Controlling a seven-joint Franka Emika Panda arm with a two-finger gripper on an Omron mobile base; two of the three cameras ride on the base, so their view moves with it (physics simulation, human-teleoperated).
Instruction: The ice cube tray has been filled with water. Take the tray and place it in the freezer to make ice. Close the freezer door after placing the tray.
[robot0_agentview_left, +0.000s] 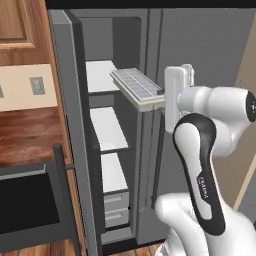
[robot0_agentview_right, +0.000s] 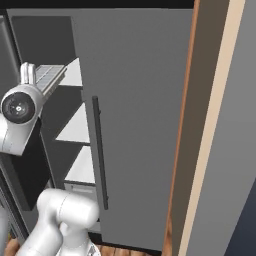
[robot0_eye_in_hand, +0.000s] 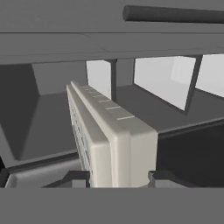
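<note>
**A:** Where's the ice cube tray (robot0_agentview_left: 136, 86)?

**B:** Held in the air at the freezer (robot0_agentview_left: 107, 135) opening, level with the top shelf (robot0_agentview_left: 100, 75). In the left base view it lies flat, grid up, far end poking past the opening over that shelf, near end at the white hand.

**A:** Gripper state?

**B:** The hand view settles it: gripper (robot0_eye_in_hand: 119, 177) clamped on the tray's near end, one dark fingertip (robot0_eye_in_hand: 78, 177) on each side, touching it. Tray runs edge-on away from the camera there. The base views show the white hand but not the fingers, so no grip detail from them.

**A:** Freezer door?

**B:** The freezer door (robot0_agentview_left: 75, 130) stands wide open. Left base view shows it edge-on at the left of the opening. I can't make out the dispenser panel from this angle.

**A:** What does the left view add?

**B:** Full stack inside: three white shelves, then drawers (robot0_agentview_left: 116, 207) at the bottom. Also a black oven (robot0_agentview_left: 30, 205) at near left and a wood cabinet (robot0_agentview_left: 20, 25) at upper left.

**A:** Right view?

**B:** The closed fridge door (robot0_agentview_right: 135, 120) with its vertical bar handle (robot0_agentview_right: 100, 152), just right of the opening. The tray shows as a sliver behind the wrist joint, over the top shelf's edge. A wood panel (robot0_agentview_right: 187, 140) stands right of the fridge.
</note>
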